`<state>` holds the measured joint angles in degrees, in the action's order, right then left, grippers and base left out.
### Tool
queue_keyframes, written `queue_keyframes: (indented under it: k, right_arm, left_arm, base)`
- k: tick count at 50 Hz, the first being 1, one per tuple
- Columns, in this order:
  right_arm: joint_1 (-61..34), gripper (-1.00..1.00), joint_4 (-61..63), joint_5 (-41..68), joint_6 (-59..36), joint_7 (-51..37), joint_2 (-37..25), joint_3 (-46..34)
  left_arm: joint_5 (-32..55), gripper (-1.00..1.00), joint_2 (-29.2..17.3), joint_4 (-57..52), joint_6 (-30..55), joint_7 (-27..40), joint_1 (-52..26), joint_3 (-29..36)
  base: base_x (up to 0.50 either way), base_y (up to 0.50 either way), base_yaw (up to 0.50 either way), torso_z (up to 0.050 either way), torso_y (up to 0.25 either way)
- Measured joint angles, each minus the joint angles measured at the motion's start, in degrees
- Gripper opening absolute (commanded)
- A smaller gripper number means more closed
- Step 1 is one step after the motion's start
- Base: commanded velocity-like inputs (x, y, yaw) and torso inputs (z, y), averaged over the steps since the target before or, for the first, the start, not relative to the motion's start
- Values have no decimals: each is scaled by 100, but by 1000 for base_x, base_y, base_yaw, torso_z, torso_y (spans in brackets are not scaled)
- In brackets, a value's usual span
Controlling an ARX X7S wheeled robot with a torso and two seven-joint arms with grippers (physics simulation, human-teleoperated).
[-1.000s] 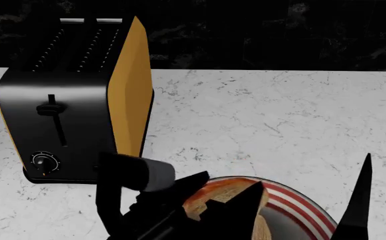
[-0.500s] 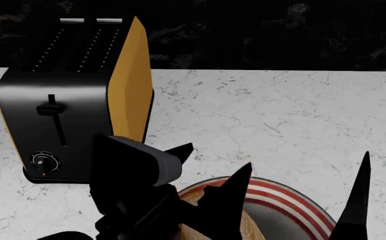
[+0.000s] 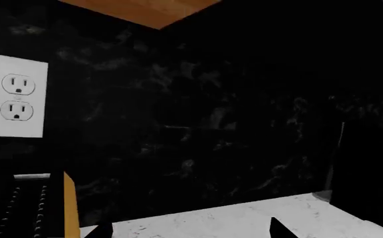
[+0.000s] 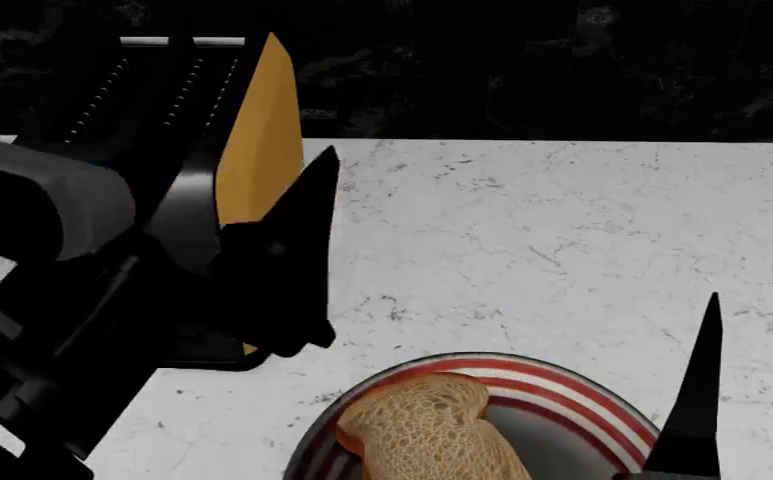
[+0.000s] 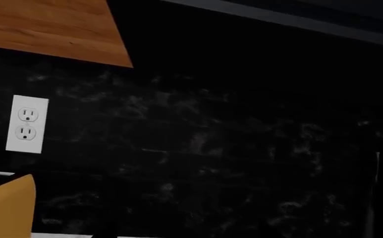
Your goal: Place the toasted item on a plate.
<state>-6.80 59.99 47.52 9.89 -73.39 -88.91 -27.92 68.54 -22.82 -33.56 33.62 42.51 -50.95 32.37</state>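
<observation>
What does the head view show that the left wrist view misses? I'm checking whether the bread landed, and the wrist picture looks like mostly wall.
Only the head view shows the toasted item lying on the plate, with the left gripper raised by the toaster and holding nothing. Only the left wrist view shows a white wall outlet and a strip of wood above the wall. Both show the toaster, the white marble counter and the dark backsplash.

Black angular left arm [image 4: 53, 340] with a grey cylindrical joint and pointed black fingers [image 4: 303, 215].
</observation>
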Motion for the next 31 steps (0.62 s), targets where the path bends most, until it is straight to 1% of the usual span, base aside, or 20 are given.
queue_keyframes:
  k: [5,11,20,26,31]
  right_arm:
    - [-513,100,0,165,-208,133,131,-255]
    - [-1402,100,-1,404,-482,261,289,-778]
    - [-2751,100,-2,644,-692,330,406,-1792]
    - [-3608,100,-2,794,-760,353,404,-2470]
    - [-4339,100,-1,948,-846,371,389,-3014]
  left_arm:
    - [236,100,-382,-355,66,404,-57,-301]
    - [598,100,-914,-801,111,921,-59,-688]
    - [1354,100,-1987,-1419,31,1643,72,-1428]
    - [1775,100,-2825,-1727,-154,1911,466,-2080]
    - [2070,100,-3506,-1914,-363,1989,1118,-2890]
  base:
    - [0,0,0,0,0]
    - [0,0,0,0,0]
    - [0,0,0,0,0]
    - [0,0,0,0,0]
    - [0,0,0,0,0]
